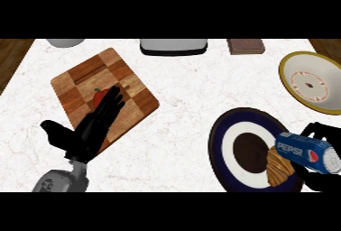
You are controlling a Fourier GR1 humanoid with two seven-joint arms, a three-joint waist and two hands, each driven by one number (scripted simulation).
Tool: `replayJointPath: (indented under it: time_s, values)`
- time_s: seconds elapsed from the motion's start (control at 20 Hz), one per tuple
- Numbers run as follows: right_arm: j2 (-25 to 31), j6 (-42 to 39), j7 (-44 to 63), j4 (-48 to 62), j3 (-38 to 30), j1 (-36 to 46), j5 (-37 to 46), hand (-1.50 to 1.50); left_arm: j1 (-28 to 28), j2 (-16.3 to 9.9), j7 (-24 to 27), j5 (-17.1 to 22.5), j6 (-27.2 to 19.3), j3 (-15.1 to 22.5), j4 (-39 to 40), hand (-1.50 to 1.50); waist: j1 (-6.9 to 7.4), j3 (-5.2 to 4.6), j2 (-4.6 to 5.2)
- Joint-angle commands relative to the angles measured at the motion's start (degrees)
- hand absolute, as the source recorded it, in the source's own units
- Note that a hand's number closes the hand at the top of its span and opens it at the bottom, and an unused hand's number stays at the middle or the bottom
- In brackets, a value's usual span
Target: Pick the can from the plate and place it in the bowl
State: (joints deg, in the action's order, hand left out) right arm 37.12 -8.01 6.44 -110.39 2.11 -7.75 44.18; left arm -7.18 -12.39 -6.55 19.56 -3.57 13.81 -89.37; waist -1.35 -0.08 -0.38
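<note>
Right hand point(320, 155) curls round the can point(305, 152), tipped sideways over the plate point(226, 135), ready for the bowl point(311, 81) beyond; left hand point(90, 128) rests open.

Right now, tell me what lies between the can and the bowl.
In the head view, only bare marble counter and the plate's dark rim lie between the can, held by the right hand, and the bowl.
</note>
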Motion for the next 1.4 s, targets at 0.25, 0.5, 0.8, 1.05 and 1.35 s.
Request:
replayJointPath:
  time_s: [0.25, 0.5, 0.8, 1.05, 1.35]
  values:
    - [2.3, -9.0, 5.3, -14.3, -17.4, 0.5, -11.1, 1.5, 0.3, 0.9, 0.4, -2.1, 2.1, 0.3, 0.0, 0.0, 0.93, 0.05, 0.26]
    - [1.6, -12.4, 8.1, -10.4, -20.0, 8.9, -14.0, 1.5, 0.0, 2.4, -1.8, -2.8, 1.5, -0.6, -0.5, 0.0, 1.56, 0.06, 0.38]
    - [1.9, -7.3, -0.9, 6.6, -20.6, 15.7, -9.2, 1.5, -0.4, 2.5, -5.1, -3.2, 1.6, -1.4, -5.2, 0.0, 2.08, 0.1, 0.46]
    - [2.5, -3.8, -3.7, 23.5, -20.6, 27.5, -9.1, 1.5, -2.9, 4.5, -4.7, -4.5, 1.5, -0.7, -2.6, 0.0, 3.02, 0.13, 0.74]
    - [5.2, 0.2, -12.8, 44.8, -19.7, 39.8, -5.8, 1.5, -3.9, 4.2, -3.4, -4.0, 4.0, -2.9, 1.2, 0.0, 3.04, 0.12, 0.84]
